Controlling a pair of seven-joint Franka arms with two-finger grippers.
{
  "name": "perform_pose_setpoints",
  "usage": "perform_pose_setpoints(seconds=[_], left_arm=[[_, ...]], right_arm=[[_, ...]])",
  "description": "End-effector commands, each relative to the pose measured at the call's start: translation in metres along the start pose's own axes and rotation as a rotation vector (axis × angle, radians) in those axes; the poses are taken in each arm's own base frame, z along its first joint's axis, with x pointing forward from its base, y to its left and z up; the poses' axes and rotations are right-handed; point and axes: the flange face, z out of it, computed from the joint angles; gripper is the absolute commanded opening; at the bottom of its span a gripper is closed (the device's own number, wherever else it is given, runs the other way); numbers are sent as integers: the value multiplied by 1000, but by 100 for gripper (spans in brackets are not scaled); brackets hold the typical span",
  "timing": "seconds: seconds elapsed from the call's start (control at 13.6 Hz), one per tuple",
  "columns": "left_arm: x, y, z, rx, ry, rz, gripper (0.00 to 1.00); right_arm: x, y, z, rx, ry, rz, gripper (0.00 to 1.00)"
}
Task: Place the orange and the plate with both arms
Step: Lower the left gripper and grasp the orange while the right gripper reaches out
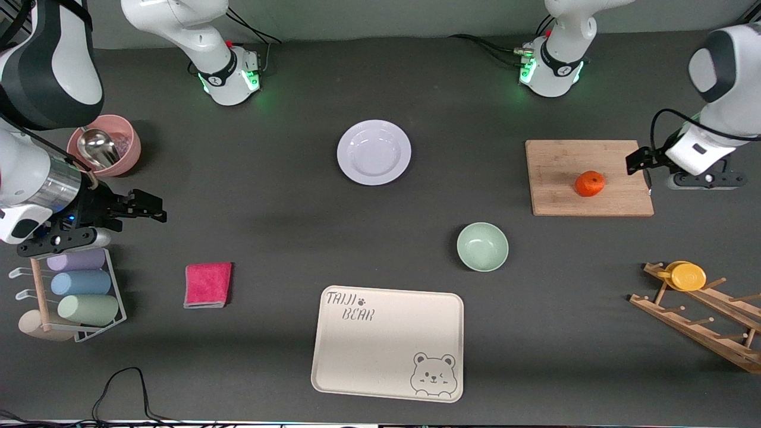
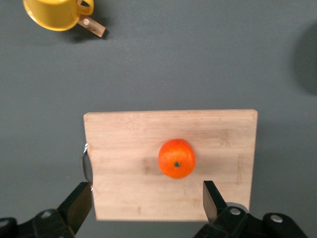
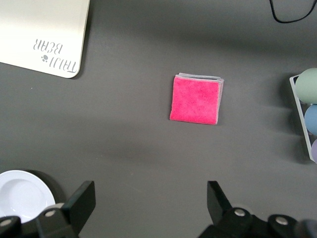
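Observation:
The orange (image 1: 590, 183) lies on a wooden cutting board (image 1: 553, 178) toward the left arm's end of the table. It also shows in the left wrist view (image 2: 177, 158). My left gripper (image 1: 637, 161) (image 2: 146, 191) is open and empty over the board's edge, apart from the orange. The pale lavender plate (image 1: 374, 152) sits empty mid-table, farther from the front camera than the green bowl. Its rim shows in the right wrist view (image 3: 20, 196). My right gripper (image 1: 151, 207) is open and empty in the air over bare table at the right arm's end (image 3: 150, 191).
A mint-green bowl (image 1: 482, 246) and a cream bear tray (image 1: 380, 351) lie nearer the front camera. A pink cloth (image 1: 207, 285), a cup rack (image 1: 77, 294) and a pink bowl holding a ladle (image 1: 107, 145) are at the right arm's end. A wooden rack with a yellow cup (image 1: 686, 276) stands at the left arm's end.

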Motion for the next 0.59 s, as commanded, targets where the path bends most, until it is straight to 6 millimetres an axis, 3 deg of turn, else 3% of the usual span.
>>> perform_pose_setpoints(seconds=[0.0,0.22,0.51], left_arm=[[-28,8,41,16,62,-38,100],[-43,14,90,8,96,-54,100],[-42,21,127,-10,81,-82,100]], right_arm=[[1,4,3,6,8,-5,100],[3,7,9,5,0,1,100],[10,12,34,0,-5,8,100]])
